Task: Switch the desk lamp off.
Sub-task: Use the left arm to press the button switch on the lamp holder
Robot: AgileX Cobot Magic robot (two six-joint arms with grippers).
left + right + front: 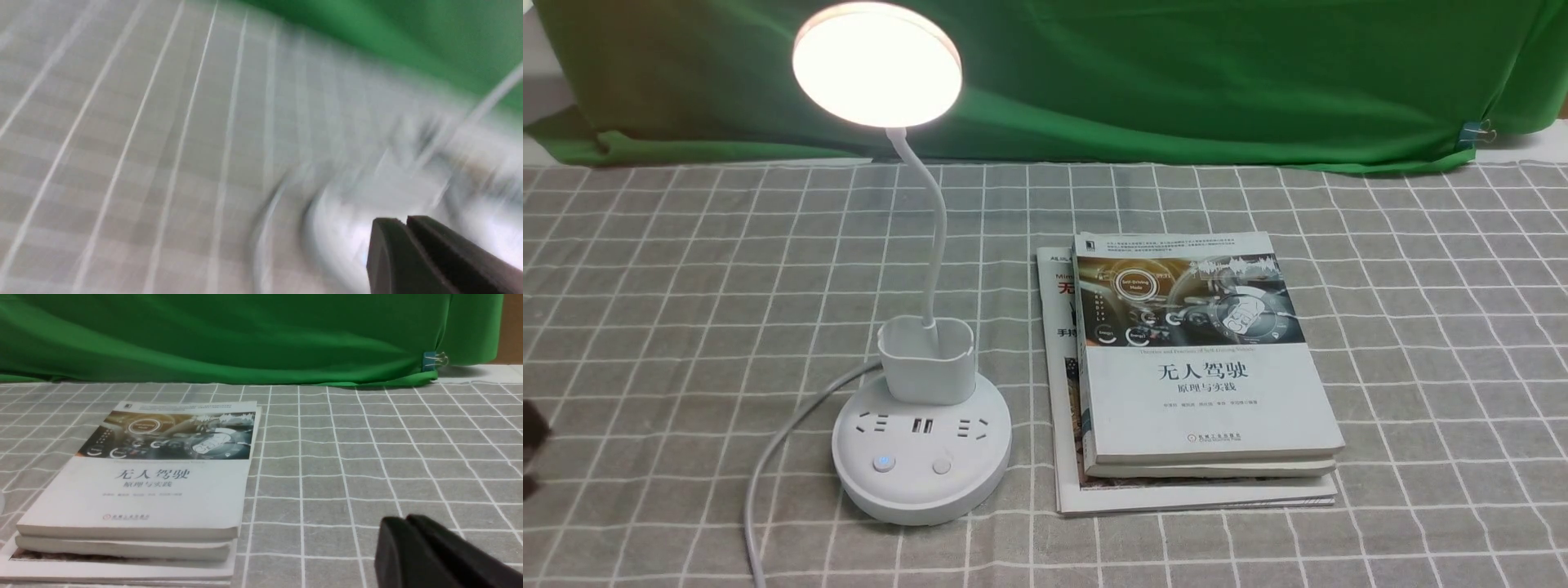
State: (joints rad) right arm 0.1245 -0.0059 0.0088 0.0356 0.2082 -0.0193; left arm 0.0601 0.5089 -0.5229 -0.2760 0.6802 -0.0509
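Note:
The white desk lamp (920, 457) stands left of centre in the front view. Its round head (877, 64) glows, lit. A thin neck runs down into a small cup holder (927, 359) on the round base, which carries sockets and two buttons (883, 463). My left gripper (405, 222) is shut and empty; its view is motion-blurred, with the lamp base (347, 232) a white smear just beyond the tips. A dark blur at the front view's left edge (533, 433) is part of it. My right gripper (406, 520) is shut and empty above the cloth, right of the books.
A stack of books (1201, 371) lies right of the lamp, also in the right wrist view (147, 486). The lamp's white cord (768, 465) trails off the base toward the near left. A grey checked cloth (1421, 327) covers the table; a green backdrop (1176, 73) hangs behind.

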